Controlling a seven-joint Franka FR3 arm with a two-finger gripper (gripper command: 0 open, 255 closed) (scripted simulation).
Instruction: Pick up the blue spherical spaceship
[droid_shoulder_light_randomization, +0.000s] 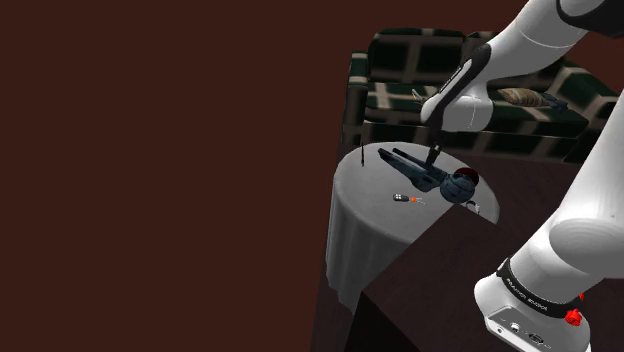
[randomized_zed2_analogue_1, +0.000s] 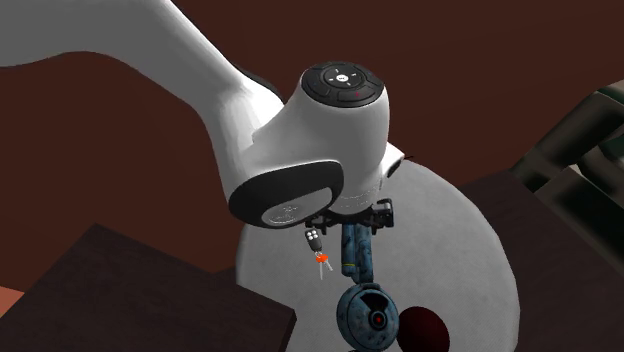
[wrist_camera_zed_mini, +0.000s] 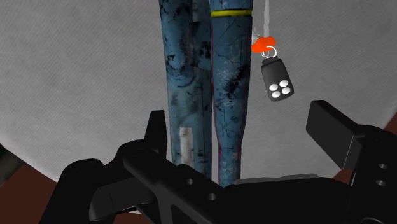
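Note:
The blue spaceship lies on a round white-clothed table (droid_shoulder_light_randomization: 360, 215). Its spherical hull (droid_shoulder_light_randomization: 462, 186) (randomized_zed2_analogue_1: 368, 315) points toward the stand, and two long weathered blue prongs (wrist_camera_zed_mini: 188, 76) (droid_shoulder_light_randomization: 400, 160) run away from it. My gripper (wrist_camera_zed_mini: 242, 124) (droid_shoulder_light_randomization: 432, 155) (randomized_zed2_analogue_1: 355, 215) hangs open just above the prongs, pointing down. In the wrist view both prongs pass between the fingers (wrist_camera_zed_mini: 156, 133). The left finger is beside the left prong, and the right finger stands well apart from the other one.
A black key fob (wrist_camera_zed_mini: 278, 79) (randomized_zed2_analogue_1: 316, 240) (droid_shoulder_light_randomization: 405, 198) with an orange tag lies on the cloth beside the prongs. A dark red round shape (randomized_zed2_analogue_1: 425, 328) sits next to the sphere. A dark plaid sofa (droid_shoulder_light_randomization: 400, 60) stands behind the table. The brown stand (droid_shoulder_light_randomization: 420, 280) borders the table's near side.

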